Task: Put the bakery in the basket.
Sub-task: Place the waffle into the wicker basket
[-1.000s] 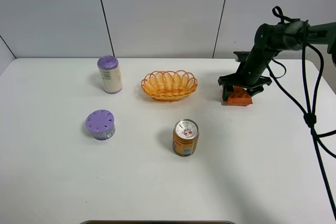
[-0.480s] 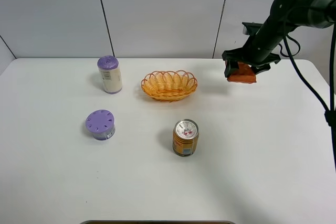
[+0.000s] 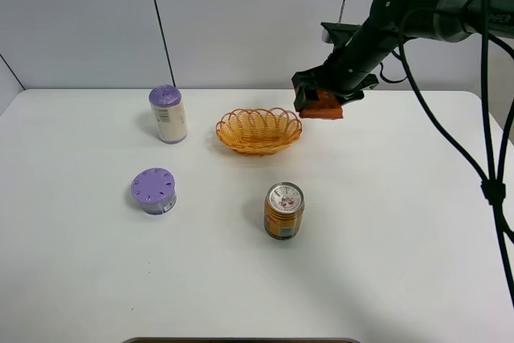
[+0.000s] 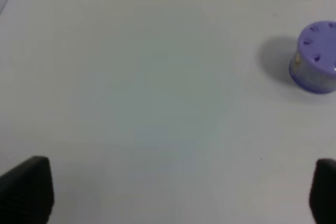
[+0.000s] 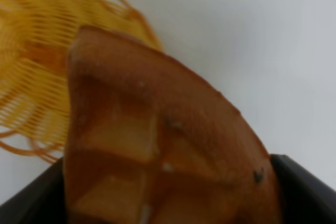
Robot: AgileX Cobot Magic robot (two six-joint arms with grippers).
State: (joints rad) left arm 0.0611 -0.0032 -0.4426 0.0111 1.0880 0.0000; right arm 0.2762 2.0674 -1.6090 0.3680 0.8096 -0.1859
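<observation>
Right tool [image 3: 320,101] grips bakery [image 3: 326,108], tip seemingly toward basket [image 3: 259,144].

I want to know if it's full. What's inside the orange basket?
Only its own woven bottom shows inside the basket. The waffle is up in the right gripper, beside its rim. The near wall hides a strip.

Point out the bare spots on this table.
Widest bare stretch: the white table right of the orange drink can. Also free: the near strip in front of the can and the squat purple-lidded jar. Tightest: between the orange wicker basket and the tall purple-capped bottle.
</observation>
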